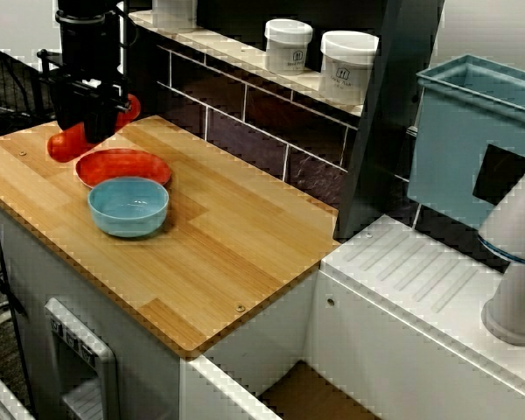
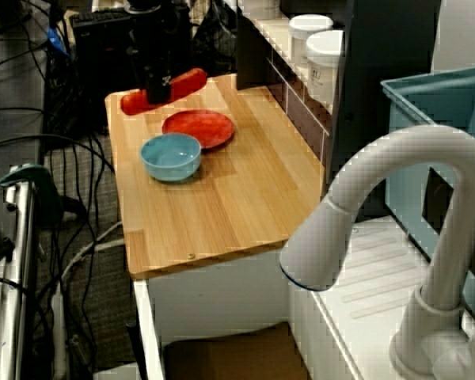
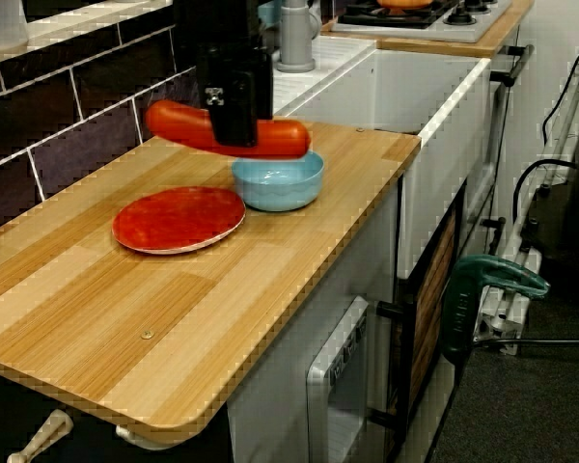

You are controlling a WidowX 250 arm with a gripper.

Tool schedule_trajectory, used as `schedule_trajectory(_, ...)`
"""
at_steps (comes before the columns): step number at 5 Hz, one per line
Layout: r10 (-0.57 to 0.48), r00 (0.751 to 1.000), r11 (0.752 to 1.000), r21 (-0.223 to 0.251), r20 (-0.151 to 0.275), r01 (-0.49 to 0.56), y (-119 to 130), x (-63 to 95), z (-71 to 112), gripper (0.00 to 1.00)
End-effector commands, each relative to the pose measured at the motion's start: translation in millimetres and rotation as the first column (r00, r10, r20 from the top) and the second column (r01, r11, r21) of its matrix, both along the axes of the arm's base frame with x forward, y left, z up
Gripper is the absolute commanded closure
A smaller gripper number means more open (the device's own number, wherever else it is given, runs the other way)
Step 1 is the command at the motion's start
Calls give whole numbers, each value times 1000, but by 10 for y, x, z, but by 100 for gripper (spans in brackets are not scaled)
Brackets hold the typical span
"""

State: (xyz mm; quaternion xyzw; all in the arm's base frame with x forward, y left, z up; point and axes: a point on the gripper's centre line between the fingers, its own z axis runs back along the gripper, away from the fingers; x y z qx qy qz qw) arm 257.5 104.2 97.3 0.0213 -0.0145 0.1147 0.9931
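The red sausage point(image 3: 275, 141) hangs level in the air, clear of the wooden counter point(image 3: 222, 289), just off the rim of the red plate point(image 3: 179, 219). The black gripper point(image 3: 234, 130) has its fingers clamped across the sausage's middle. A blue bowl point(image 3: 280, 181) stands just beside the plate. Two white jars point(image 1: 289, 44) sit on the ledge, well apart from the plate.

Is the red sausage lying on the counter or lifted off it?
Lifted: the gripper holds the red sausage above the wooden counter, seen from the side.
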Motion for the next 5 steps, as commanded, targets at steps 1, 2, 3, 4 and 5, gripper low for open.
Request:
schedule_trajectory(1,-44,997,999,29,67,42,-91,-128,127,100)
schedule_trajectory(2,-47,997,999,25,63,45,-146,-38,62,100)
schedule_trajectory(3,-39,997,999,24,64,37,-186,50,-2,100)
schedule_trajectory(4,-31,998,999,28,62,29,-236,122,-90,100)
schedule_trajectory(5,-22,998,999,31,60,20,-284,177,-184,100)
